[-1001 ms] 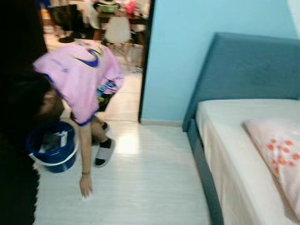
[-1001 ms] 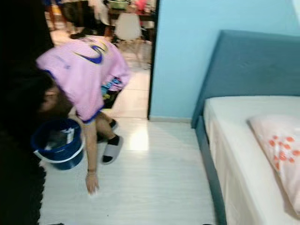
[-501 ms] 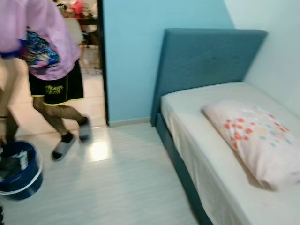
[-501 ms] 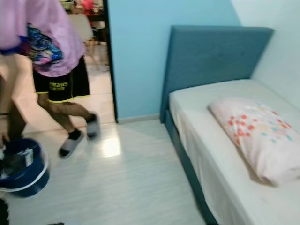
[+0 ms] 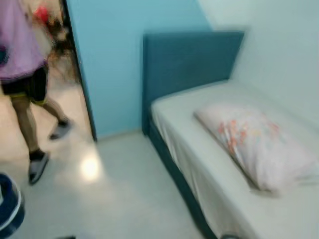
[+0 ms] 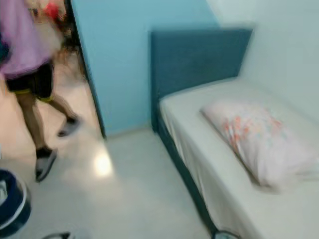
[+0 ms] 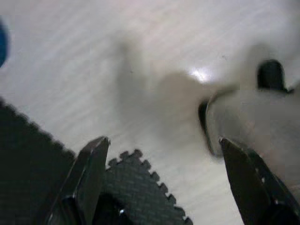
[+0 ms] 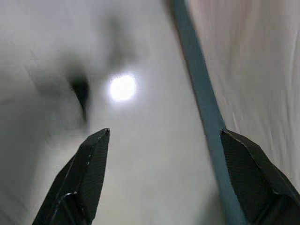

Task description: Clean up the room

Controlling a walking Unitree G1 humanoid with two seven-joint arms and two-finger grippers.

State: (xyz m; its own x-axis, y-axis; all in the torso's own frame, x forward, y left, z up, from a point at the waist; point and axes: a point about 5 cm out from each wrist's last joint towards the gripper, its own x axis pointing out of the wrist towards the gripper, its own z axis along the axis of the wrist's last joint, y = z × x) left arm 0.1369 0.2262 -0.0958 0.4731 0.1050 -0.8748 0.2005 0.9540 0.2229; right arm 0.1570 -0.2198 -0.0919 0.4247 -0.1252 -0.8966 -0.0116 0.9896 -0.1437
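Observation:
A bed with a white sheet [image 5: 214, 164] and a teal headboard [image 5: 189, 64] stands on the right. On it lies a white pillow with red and blue spots [image 5: 254, 144]. My left gripper [image 7: 164, 183] hangs open over the pale floor, above the toothed edge of a dark foam mat [image 7: 42, 187]. My right gripper [image 8: 164, 178] hangs open over the floor beside the teal bed frame [image 8: 201, 108]. Both hold nothing. The eye views are blurred.
A person in a pink shirt and black shorts [image 5: 25, 74] walks by the doorway at the left. A blue bucket [image 5: 9, 209] stands on the floor at the lower left edge. A light blue wall [image 5: 109, 59] lies between doorway and bed.
The camera has swung right, so the bed and pillow sit nearer the middle. The person has stood up from the floor and stepped toward the doorway.

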